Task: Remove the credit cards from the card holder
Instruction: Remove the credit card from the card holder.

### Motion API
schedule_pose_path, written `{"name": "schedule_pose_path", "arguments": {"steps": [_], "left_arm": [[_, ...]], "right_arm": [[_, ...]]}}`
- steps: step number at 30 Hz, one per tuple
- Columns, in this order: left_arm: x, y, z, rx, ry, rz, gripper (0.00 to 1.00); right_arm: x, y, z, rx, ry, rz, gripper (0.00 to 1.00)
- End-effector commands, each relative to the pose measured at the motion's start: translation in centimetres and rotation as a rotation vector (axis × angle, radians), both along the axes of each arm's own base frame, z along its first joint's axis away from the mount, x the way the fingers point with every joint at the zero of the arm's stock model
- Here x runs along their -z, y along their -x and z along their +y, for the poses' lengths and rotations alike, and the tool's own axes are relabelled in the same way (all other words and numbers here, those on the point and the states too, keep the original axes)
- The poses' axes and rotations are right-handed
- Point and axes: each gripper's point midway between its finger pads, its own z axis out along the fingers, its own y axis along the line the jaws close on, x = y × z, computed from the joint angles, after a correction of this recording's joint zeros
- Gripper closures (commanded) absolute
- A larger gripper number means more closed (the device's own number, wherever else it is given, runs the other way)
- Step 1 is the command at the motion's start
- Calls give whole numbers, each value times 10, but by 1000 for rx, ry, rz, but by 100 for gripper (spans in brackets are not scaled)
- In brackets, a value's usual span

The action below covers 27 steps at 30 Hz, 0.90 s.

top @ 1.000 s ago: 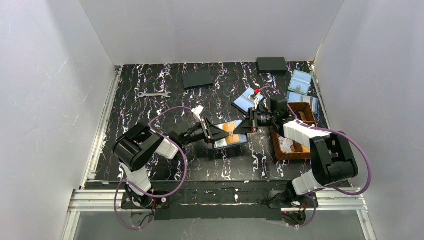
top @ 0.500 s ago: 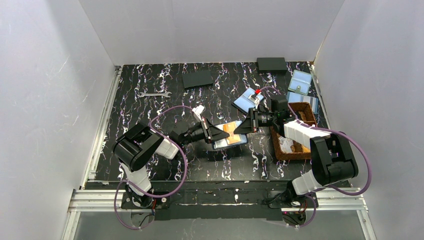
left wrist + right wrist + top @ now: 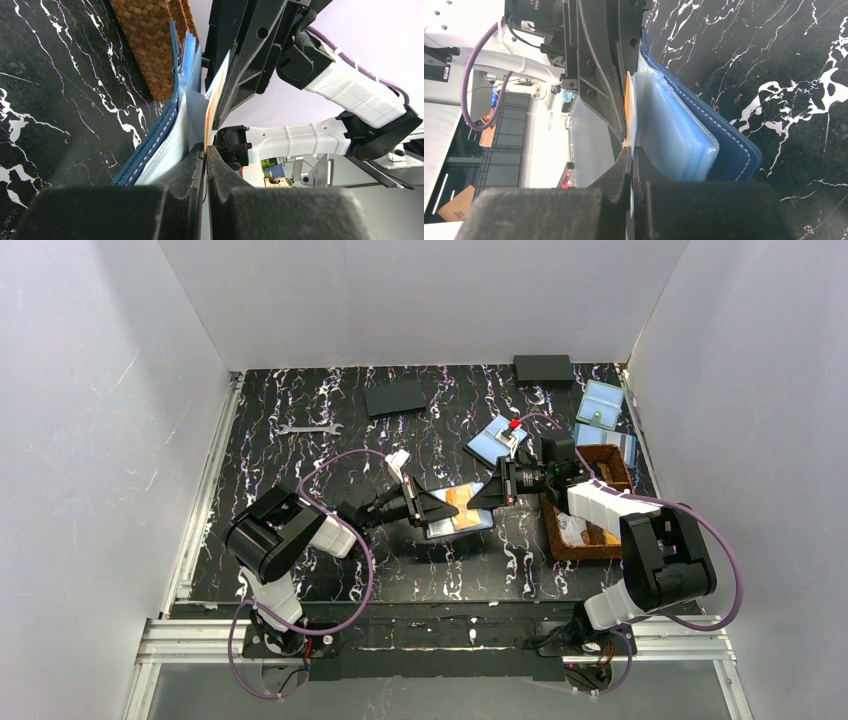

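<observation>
The navy card holder (image 3: 478, 522) hangs open between both grippers, just above the table's middle. An orange credit card (image 3: 462, 498) stands partly out of its light blue pockets. My left gripper (image 3: 445, 510) comes in from the left and is shut on the near edge of that card (image 3: 212, 107), jaws (image 3: 205, 148) pinched flat on it. My right gripper (image 3: 476, 500) comes from the right, its jaws (image 3: 630, 150) shut on the orange card's edge, right beside the pale inner pockets of the holder. The two grippers' fingers nearly touch.
A brown woven tray (image 3: 590, 530) stands just right of the holder, under the right arm. Pale blue pouches (image 3: 600, 402) (image 3: 490, 443) lie behind it. Two black pads (image 3: 396, 397) (image 3: 543, 368) and a wrench (image 3: 310, 428) lie farther back.
My left gripper's jaws have closed onto the orange card's edge. Both arms and the holder have stayed almost where they were.
</observation>
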Motion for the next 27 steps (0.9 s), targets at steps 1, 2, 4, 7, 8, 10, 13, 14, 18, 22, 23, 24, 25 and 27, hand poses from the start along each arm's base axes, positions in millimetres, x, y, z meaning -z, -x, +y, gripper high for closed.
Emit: {"name": "schedule_pose_path", "arguments": {"steps": [1, 2, 4, 7, 8, 10, 13, 14, 18, 22, 23, 24, 25, 27], "left_arm": [[-29, 3, 3, 25, 52, -99, 94], [-30, 4, 3, 25, 53, -100, 91], [-32, 4, 4, 24, 55, -106, 85], [-33, 4, 5, 25, 57, -111, 81], [-34, 4, 5, 23, 58, -110, 81], [-33, 3, 6, 18, 58, -106, 80], [-32, 2, 7, 17, 59, -98, 84], [-32, 2, 7, 18, 60, -95, 86], [-32, 1, 9, 9, 61, -90, 90], [-33, 2, 11, 9, 62, -94, 91], [-34, 2, 10, 12, 64, -98, 92], [-35, 3, 10, 16, 65, -102, 93], [-35, 3, 10, 19, 66, -103, 95], [-37, 4, 10, 25, 68, -109, 100]], "right_arm": [[-13, 5, 0, -35, -38, -58, 99], [-12, 5, -1, -35, -39, -56, 99], [-13, 5, -1, -37, -40, -57, 99], [-12, 6, 0, -38, -41, -53, 99], [-13, 6, 0, -39, -42, -55, 99], [-12, 6, 0, -39, -41, -52, 99], [-12, 6, -1, -40, -41, -52, 99], [-12, 6, -1, -39, -41, -51, 99], [-12, 6, 0, -36, -39, -51, 99], [-10, 6, -1, -36, -37, -47, 99], [-10, 6, -1, -35, -37, -45, 99], [-9, 6, -1, -36, -37, -45, 99], [-9, 5, 0, -35, -36, -43, 99], [-8, 5, -1, -35, -35, -39, 99]]}}
